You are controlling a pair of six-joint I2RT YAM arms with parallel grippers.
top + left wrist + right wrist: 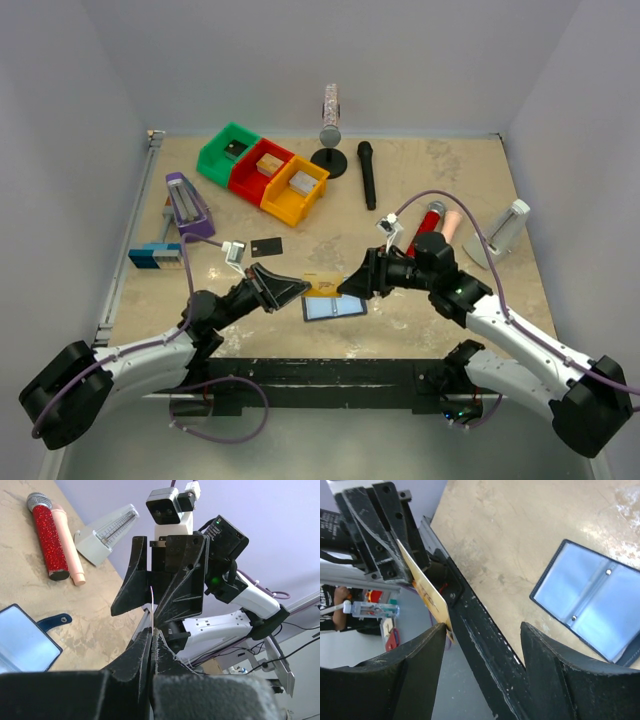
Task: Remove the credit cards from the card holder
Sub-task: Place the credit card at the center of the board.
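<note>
The tan-gold card (322, 284) is out of the card holder (335, 307) and up in the air, just above the holder's far edge, between my two arms. The black card (267, 246) is out too: it lies flat on the desk (420, 180), to the left and well apart from the holder. The holder lies open on the desk with its blue-grey inner faces up and its snap tab sticking out to one side. I see no silvery card anywhere, and I cannot tell whether one sits in a pocket. So I judge two cards done. What is left is to put the gold one down, then deal with the third if it is in there.

My left gripper (303, 290) is clenched on the left end of the gold card, which shows edge-on as a thin line rising from my closed fingertips. My right gripper (348, 287) faces it with its jaws spread wide and grips nothing. The card's other end reaches in between them, right by one finger, though I cannot tell if it touches. The card hangs from my left side alone.
</note>
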